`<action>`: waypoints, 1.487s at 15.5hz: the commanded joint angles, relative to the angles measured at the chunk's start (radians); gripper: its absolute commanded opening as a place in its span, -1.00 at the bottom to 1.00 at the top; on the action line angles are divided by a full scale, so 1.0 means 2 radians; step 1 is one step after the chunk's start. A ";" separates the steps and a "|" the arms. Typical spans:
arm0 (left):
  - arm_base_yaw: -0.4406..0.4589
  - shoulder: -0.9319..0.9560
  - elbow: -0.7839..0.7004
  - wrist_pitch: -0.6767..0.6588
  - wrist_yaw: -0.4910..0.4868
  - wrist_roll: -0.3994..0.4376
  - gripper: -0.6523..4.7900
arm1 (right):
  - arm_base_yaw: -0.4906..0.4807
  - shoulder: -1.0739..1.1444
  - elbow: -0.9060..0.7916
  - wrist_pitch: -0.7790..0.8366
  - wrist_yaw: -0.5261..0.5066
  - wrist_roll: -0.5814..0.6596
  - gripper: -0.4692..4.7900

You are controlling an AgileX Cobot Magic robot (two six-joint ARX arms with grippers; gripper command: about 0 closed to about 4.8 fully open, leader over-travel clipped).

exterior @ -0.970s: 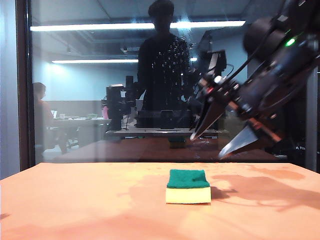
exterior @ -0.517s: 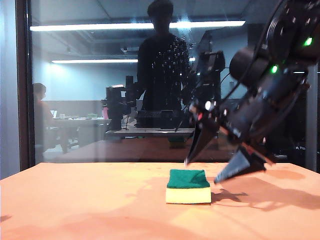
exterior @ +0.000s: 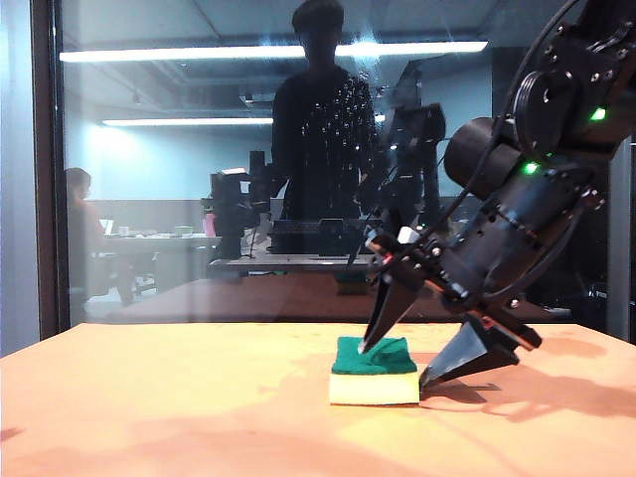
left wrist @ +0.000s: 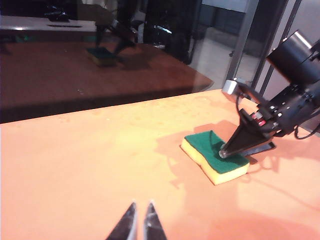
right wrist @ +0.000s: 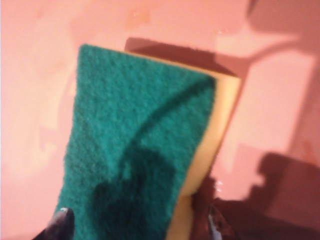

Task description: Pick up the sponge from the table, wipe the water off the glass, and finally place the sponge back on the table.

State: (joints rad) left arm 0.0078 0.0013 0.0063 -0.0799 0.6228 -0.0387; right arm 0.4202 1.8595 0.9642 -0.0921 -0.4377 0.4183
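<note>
The sponge (exterior: 375, 370), dark green over pale yellow foam, lies flat on the orange table (exterior: 149, 397) in front of the upright glass (exterior: 179, 149). My right gripper (exterior: 395, 366) is open and straddles it, one fingertip over the green top and the other low beside its right end. In the right wrist view the sponge (right wrist: 140, 145) fills the gap of the right gripper (right wrist: 137, 217). The left wrist view shows the sponge (left wrist: 215, 156) far off, with my left gripper (left wrist: 141, 206) shut and empty over bare table (left wrist: 75, 160).
Fine water droplets (exterior: 343, 114) speckle the glass over a person's dim reflection. The pane's dark frame (exterior: 45, 169) stands at the left. The bulky right arm (exterior: 527, 209) hangs over the table's right side. A mirrored sponge (left wrist: 102, 56) shows in the glass.
My right gripper has come down and leftward from above the table's far right. Its open fingers now sit around the sponge. The sponge has not moved.
</note>
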 commanded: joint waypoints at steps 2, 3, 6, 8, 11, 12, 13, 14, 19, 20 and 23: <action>0.000 0.001 0.002 0.003 0.003 0.000 -0.67 | 0.003 0.018 0.016 0.005 0.007 0.005 0.47; 0.000 0.001 0.002 0.003 0.003 0.000 -0.67 | 0.003 0.025 0.027 0.002 0.009 0.005 0.46; 0.000 0.001 0.002 0.003 0.003 0.000 -0.67 | 0.003 0.041 0.050 -0.009 0.013 0.005 0.23; 0.000 0.001 0.002 0.003 0.003 0.000 -0.67 | 0.003 0.044 0.051 -0.010 0.025 0.004 -0.27; 0.000 0.001 0.002 0.003 0.003 0.000 -0.67 | 0.003 0.044 0.051 -0.004 0.033 0.004 -0.85; 0.000 0.001 0.002 0.003 0.003 0.000 -0.67 | 0.003 0.044 0.051 -0.002 0.035 0.004 -0.85; 0.000 0.001 0.002 0.003 0.003 0.000 -0.67 | 0.003 0.044 0.051 0.003 0.035 0.000 -0.85; 0.000 0.001 0.002 0.003 0.003 0.000 -0.67 | 0.003 0.043 0.051 0.008 0.035 -0.001 -0.85; 0.000 0.001 0.002 0.003 0.003 0.001 -0.67 | 0.001 0.001 0.051 0.049 0.070 -0.029 -0.85; 0.000 0.001 0.002 0.003 0.003 0.001 -0.67 | -0.001 -0.008 0.051 0.059 0.078 -0.030 -0.85; 0.000 0.001 0.002 0.007 0.003 0.001 -0.67 | -0.011 -0.026 0.051 0.095 0.089 -0.039 -0.85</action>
State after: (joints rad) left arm 0.0082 0.0013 0.0063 -0.0799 0.6250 -0.0387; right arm 0.4019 1.8244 1.0641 0.0547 -0.2794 0.3576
